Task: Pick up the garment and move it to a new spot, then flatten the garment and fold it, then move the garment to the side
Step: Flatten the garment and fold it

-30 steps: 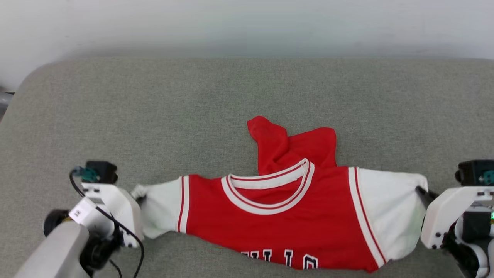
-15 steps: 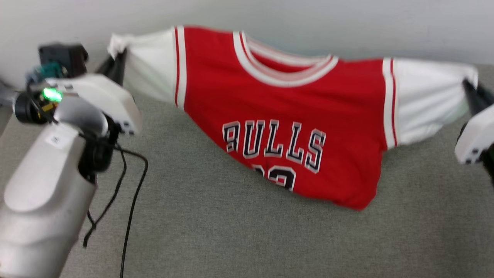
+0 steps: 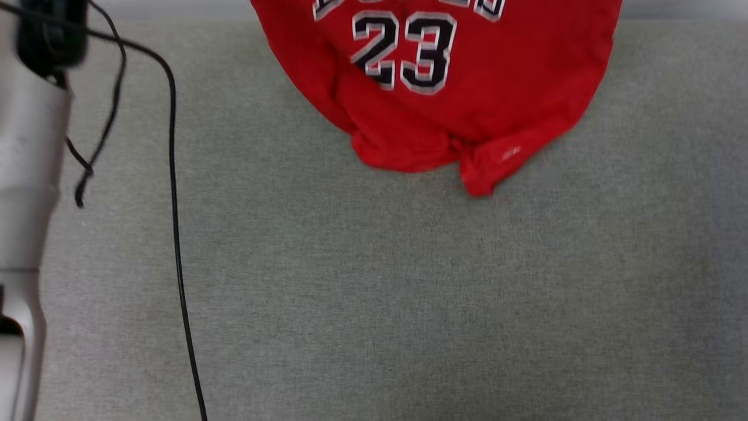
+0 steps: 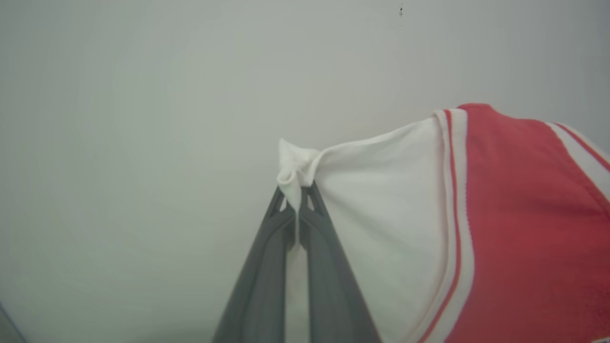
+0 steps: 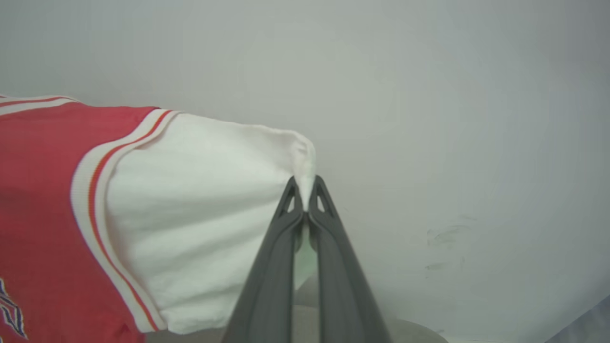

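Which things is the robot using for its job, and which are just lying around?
For the job:
garment, held up
left end effector, shut on one white sleeve
right end effector, shut on the other sleeve

Just there:
black cable
grey padded surface

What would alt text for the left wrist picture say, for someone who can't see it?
The left gripper is shut on the bunched tip of a white sleeve, holding up a red shirt with red-and-white trim that stretches off to the right. Behind is a plain pale wall.
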{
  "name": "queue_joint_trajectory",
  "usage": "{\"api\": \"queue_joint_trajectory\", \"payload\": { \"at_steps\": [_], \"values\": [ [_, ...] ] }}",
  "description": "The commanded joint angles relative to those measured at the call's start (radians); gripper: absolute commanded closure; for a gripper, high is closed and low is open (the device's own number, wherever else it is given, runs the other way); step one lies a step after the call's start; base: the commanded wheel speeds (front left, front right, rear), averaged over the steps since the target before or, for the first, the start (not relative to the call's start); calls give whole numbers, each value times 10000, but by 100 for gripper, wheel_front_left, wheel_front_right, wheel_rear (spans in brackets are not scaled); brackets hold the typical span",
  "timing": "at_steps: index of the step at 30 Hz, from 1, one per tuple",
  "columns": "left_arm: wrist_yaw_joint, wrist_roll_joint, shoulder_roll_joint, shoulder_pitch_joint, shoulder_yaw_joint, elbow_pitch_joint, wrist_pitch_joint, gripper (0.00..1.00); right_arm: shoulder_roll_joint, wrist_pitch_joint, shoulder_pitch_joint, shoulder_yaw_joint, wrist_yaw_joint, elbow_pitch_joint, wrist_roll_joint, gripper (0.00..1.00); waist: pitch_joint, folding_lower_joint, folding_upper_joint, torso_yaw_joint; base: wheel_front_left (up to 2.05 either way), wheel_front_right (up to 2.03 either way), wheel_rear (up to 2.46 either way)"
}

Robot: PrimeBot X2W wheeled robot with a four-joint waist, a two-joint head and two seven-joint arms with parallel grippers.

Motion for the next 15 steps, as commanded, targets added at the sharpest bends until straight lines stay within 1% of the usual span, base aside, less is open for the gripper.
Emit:
{"api": "queue_joint_trajectory", "payload": {
  "at_steps": [1,5,10,15],
  "values": [
    [-63,108,94,-386,32,159,-135,100,-68,-120,-470,56,-10,238,-93,100,480,-2,0,-211,0,0,0],
    [-252,342,239,-1549,58,731,-587,100,-43,-595,-2059,256,-12,1077,-365,100,1074,-2,0,-402,0,0,0],
    [-438,448,403,-2775,162,1117,-901,100,2,-1010,-3840,389,-12,1847,-682,100,1879,-2,0,-533,0,0,0],
    [-591,479,528,-3488,226,1406,-1219,100,231,-1385,-4967,502,-12,2344,-818,100,2563,-2,0,-608,0,0,0]
  ]
}}
